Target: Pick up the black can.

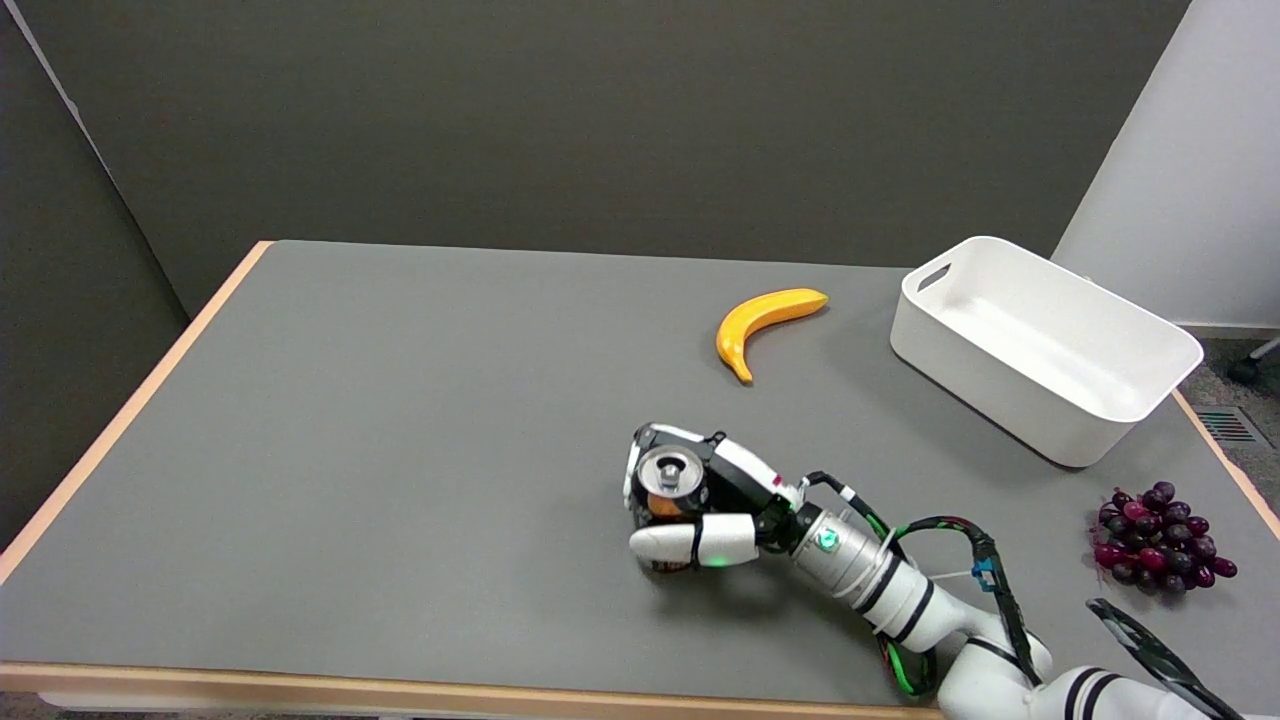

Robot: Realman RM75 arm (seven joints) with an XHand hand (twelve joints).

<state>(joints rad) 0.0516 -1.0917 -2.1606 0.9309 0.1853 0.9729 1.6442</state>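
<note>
Grey table [400,420] with wood edging filled the frame, dark wall behind. Right hand [700,500] at lower centre, fingers wrapped around the black can [668,480], upright on the mat. Banana [765,315], white bin [1040,345], grapes [1155,538] right; left half open.

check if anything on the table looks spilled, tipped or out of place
Nothing stands out. The black can with a silver top stands upright inside the right hand. The yellow banana, the empty white plastic bin and the dark red grape bunch rest undisturbed on the grey table.
</note>
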